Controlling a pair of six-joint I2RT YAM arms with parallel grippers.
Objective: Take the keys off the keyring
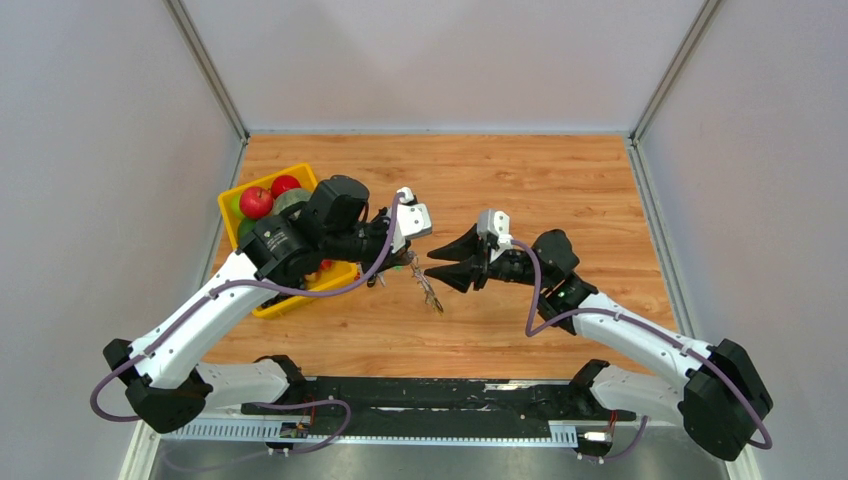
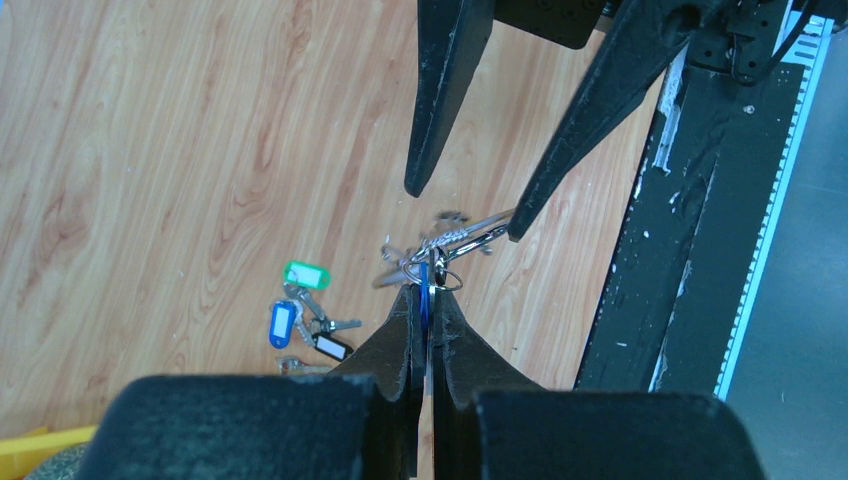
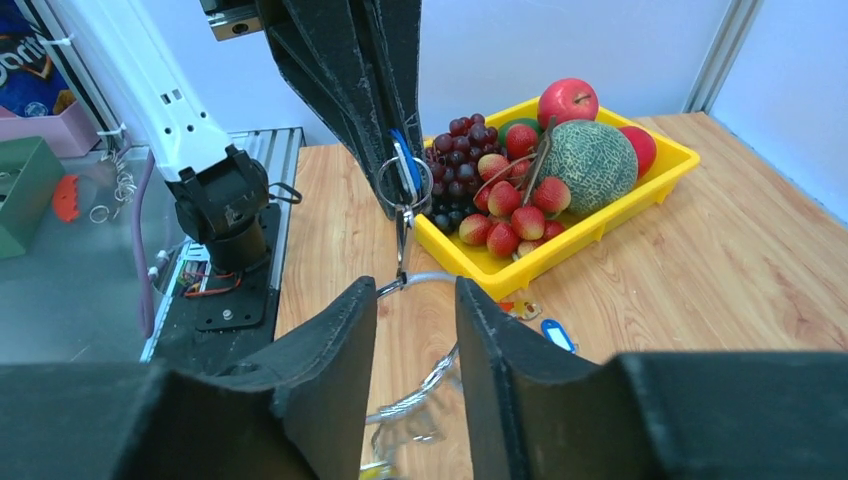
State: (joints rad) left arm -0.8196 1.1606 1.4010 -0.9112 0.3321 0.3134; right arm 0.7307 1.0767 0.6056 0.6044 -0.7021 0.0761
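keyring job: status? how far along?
Partly done. Done: a green-tagged key, blue-tagged key and black-tagged key lie loose on the table, apart from the keyring. In hand: left gripper shut on a blue key hanging on the ring; right gripper open, fingers either side of the wire loop. Left: that blue key at least; anything else on the ring is too small to count.

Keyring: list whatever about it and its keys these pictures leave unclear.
- Top external: the keyring is too small to count its keys.
- Left wrist: the left fingers hide most of the blue tag they pinch.
- Right wrist: the keyring's lower end is blurred and cut by the bottom edge; the right fingers cover most of the loose keys.
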